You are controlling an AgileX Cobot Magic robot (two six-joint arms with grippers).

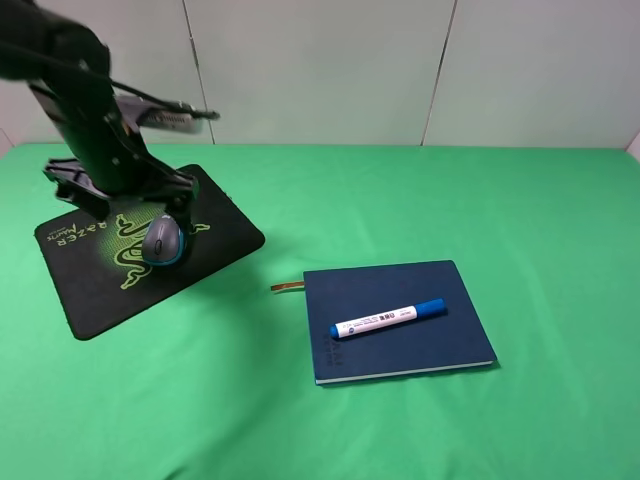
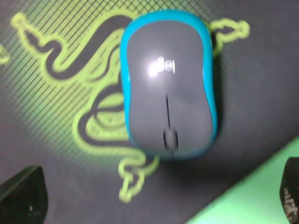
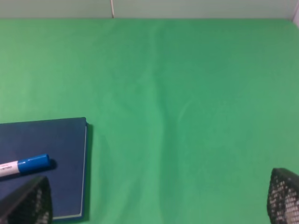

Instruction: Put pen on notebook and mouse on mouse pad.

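1. You're on a green cloth table (image 1: 400,200). A pale panelled wall (image 1: 330,70) with vertical seams runs along the back.
2. The pad (image 1: 90,290) lies on the left of the high view, skewed to the table edge, green logo facing up.
3. The mouse (image 1: 163,240) sits flat on the pad, over the snake logo, near the pad's middle in the high view.
4. The left gripper (image 1: 125,195) hangs over the pad just behind the mouse. The arm covers part of the pad's far edge.
5. In the left wrist view the mouse (image 2: 168,84) is centred between two dark fingertips (image 2: 21,196) at the frame corners, both clear of it. Jaws wide apart, holding nothing. Mouse not touched.
6. The notebook (image 1: 400,320) lies right of centre, well apart from the pad, brown ribbon (image 1: 287,287) sticking out toward the pad.
7. The pen (image 1: 388,319) rests on the cover, slightly diagonal, blue cap toward the right.
8. The right arm is out of the high view. Its wrist view shows the notebook (image 3: 46,154) corner and the pen's (image 3: 25,164) blue cap.
9. The right gripper (image 3: 159,205): fingertips (image 3: 285,196) sit at opposite corners, bare cloth between. Jaws apart, empty.
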